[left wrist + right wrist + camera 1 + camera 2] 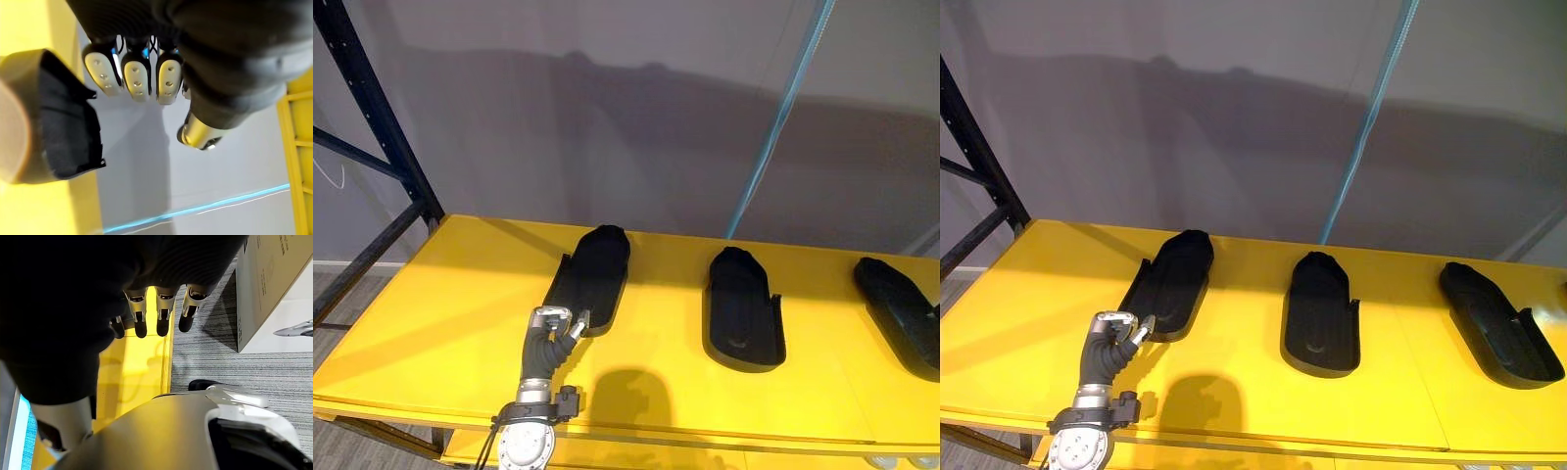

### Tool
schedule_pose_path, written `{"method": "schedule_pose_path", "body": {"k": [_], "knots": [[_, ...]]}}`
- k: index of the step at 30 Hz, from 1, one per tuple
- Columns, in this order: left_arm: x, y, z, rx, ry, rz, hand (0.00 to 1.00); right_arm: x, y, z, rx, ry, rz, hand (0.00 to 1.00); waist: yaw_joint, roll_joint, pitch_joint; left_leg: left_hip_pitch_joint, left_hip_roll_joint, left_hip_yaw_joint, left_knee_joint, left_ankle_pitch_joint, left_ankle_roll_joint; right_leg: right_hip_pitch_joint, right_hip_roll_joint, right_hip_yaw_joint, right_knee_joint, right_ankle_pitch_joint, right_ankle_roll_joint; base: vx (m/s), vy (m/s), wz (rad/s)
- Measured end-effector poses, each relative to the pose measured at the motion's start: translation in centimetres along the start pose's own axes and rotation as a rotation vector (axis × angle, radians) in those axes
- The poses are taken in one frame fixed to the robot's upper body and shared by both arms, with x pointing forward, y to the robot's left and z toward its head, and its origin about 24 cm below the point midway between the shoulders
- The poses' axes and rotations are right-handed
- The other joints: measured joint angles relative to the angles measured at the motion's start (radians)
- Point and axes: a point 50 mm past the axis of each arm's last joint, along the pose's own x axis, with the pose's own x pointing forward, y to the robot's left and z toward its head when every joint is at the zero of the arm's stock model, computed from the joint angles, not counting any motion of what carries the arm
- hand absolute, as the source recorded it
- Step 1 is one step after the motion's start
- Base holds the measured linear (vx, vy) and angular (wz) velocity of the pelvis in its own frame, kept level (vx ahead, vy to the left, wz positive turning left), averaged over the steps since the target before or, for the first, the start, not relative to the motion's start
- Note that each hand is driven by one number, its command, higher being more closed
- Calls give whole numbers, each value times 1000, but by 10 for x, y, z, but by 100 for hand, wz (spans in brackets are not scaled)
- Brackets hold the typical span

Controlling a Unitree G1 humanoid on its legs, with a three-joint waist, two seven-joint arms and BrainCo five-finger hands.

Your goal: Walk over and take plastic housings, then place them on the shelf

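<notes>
Three black plastic housings lie hollow side up in a row on the yellow shelf board (440,294): a left housing (592,274), a middle housing (742,308) and a right housing (901,313). My left hand (556,328) hovers just at the near end of the left housing (63,132). Its fingers (137,73) are loosely bent and hold nothing, with a gap between them and the housing's rim. My right hand (161,308) hangs low beside me over the floor, fingers relaxed and empty.
A dark blue rack upright (382,127) with a diagonal brace stands at the shelf's left end. A light blue strap (773,137) runs down the grey wall behind. A cardboard box (274,284) sits on the grey floor near my right hand.
</notes>
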Motion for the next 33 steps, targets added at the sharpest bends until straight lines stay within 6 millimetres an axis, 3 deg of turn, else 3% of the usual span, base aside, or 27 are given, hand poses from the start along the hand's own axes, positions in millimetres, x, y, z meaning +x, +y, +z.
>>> {"method": "schedule_pose_path", "body": {"k": [11,21,33], "knots": [[-11,-7,-38,78,171,-73,100,0,0,0,-27,-2,-8,0,-1,3,-17,30,-5,0,-92,57,-1,-14,2,-11,1,0,-1,-6,2,1],[-16,-10,-62,125,277,-103,100,0,0,1,-27,-1,-8,0,-4,5,-17,30,-4,-5,-96,63,0,-14,1,-24,-4,1,-1,-30,3,2],[9,-16,-68,202,236,-137,100,2,-1,7,-48,-17,-10,0,-38,16,-12,29,-2,34,-99,63,0,5,11,5,-79,47,-9,-17,6,-7]]}}
